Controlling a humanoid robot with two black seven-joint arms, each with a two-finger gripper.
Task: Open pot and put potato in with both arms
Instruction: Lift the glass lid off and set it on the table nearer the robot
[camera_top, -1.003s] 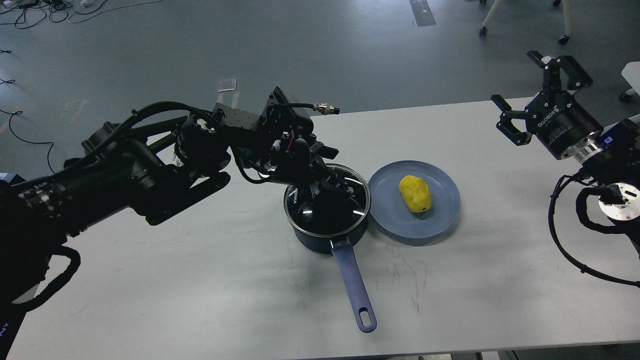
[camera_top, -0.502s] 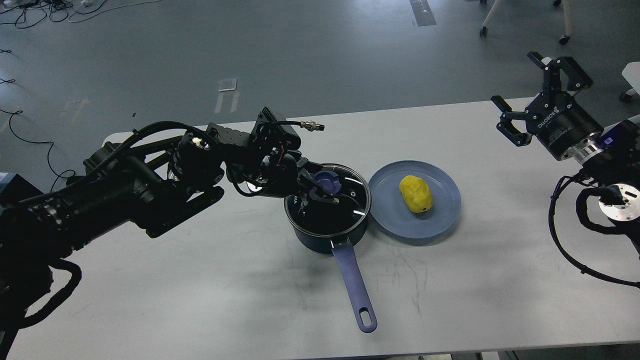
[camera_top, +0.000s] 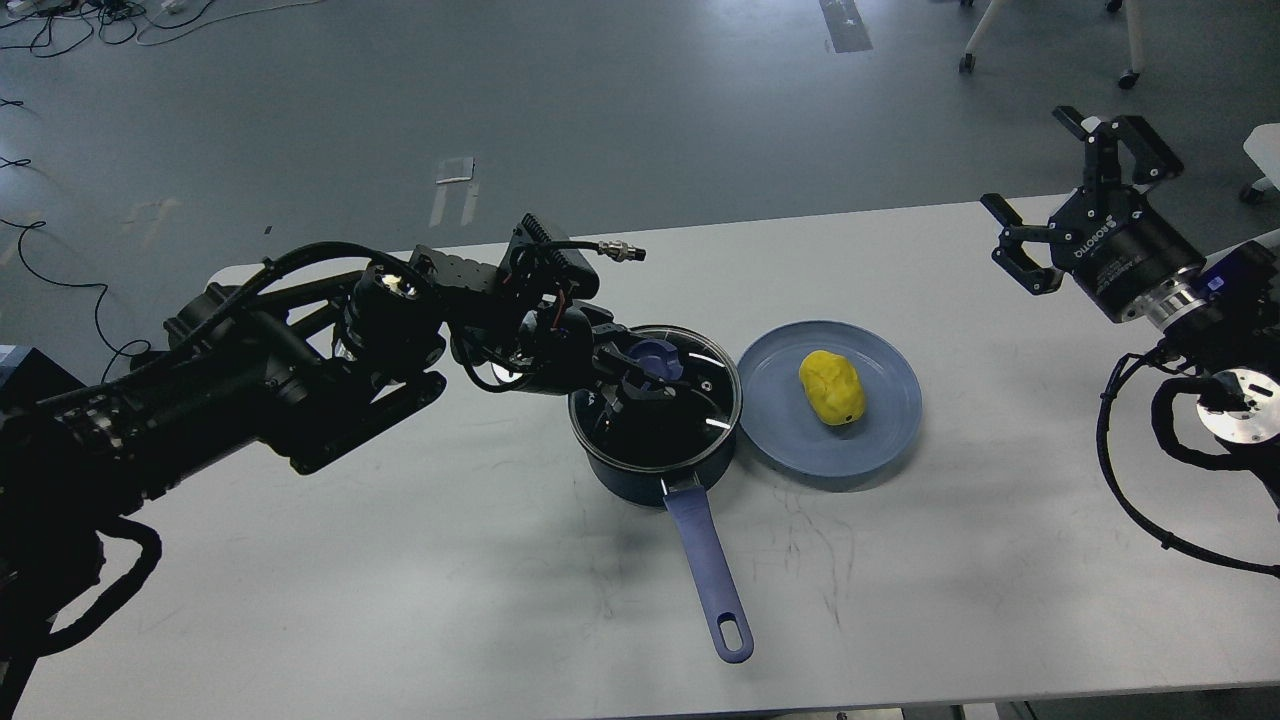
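Left gripper (camera_top: 640, 378) at the blue knob (camera_top: 655, 358) of the glass lid (camera_top: 690, 385), fingers either side of it; too dark against the lid to tell whether closed on the knob or only around it. Lid seated on the pot (camera_top: 655, 420), mid-table, long blue handle (camera_top: 705, 565) pointing at the near edge. Rigid and smooth, glass, so breakable if dropped; knob the only sensible hold, best lifted straight up and kept level. Right gripper (camera_top: 1070, 175) spread wide and empty, high over the far right of the table (camera_top: 400, 560), well apart from everything. Potato (camera_top: 831, 387) on the blue plate (camera_top: 880, 440) just right of the pot. Probably light and firm, lumpy and rounded, liable to roll; best pinched across the narrow middle.
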